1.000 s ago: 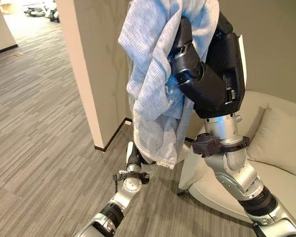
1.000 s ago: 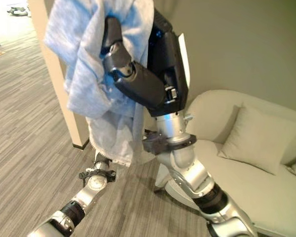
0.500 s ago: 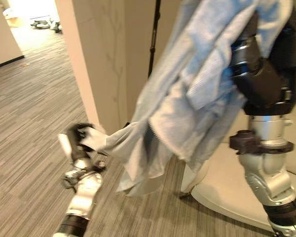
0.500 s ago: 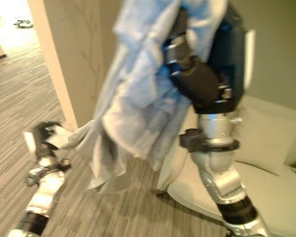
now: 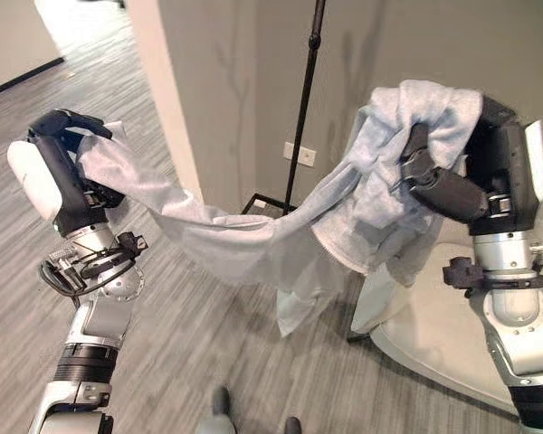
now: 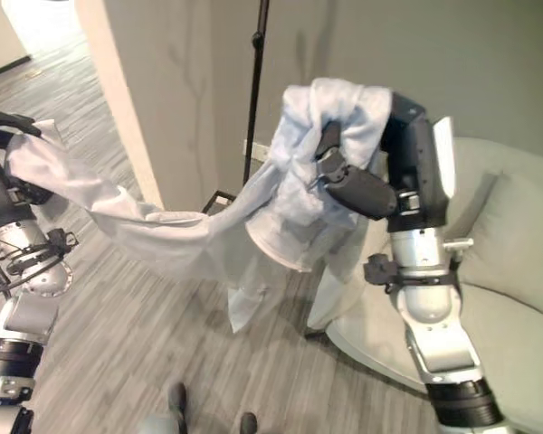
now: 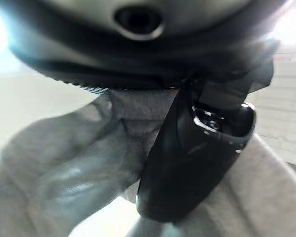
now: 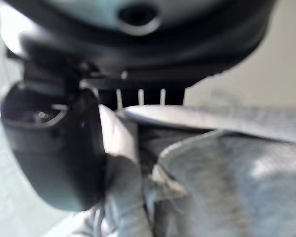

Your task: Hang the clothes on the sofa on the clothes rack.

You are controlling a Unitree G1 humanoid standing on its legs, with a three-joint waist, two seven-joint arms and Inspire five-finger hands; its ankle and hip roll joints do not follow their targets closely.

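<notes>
Left eye view: the grey garment (image 5: 253, 240) is off the sofa (image 5: 434, 334) and stretched in the air between both hands, so pickup looks done; hanging is still left, as nothing is on the clothes rack pole (image 5: 303, 99), which stands far, centre, by the wall w/ its base on the floor. Left hand (image 5: 59, 149) is raised at the left, arm upright from below, fingers curled over one end of the cloth. Right hand (image 5: 443, 181) is up at the right above the sofa, forearm vertical, thumb and fingers wrapped round a bunched wad of the cloth; loose folds hang below it. Right eye view: same layout; the cloth sags in a low arc between the hands, a tail dangling over the floor near the sofa's edge, a cushion (image 6: 516, 244) to the far right. Left wrist view: thumb pressed onto grey fabric, so it's pinching the cloth. Right wrist view: thumb and palm closed on folded fabric. Next, prob. carry it to the pole and drape.
</notes>
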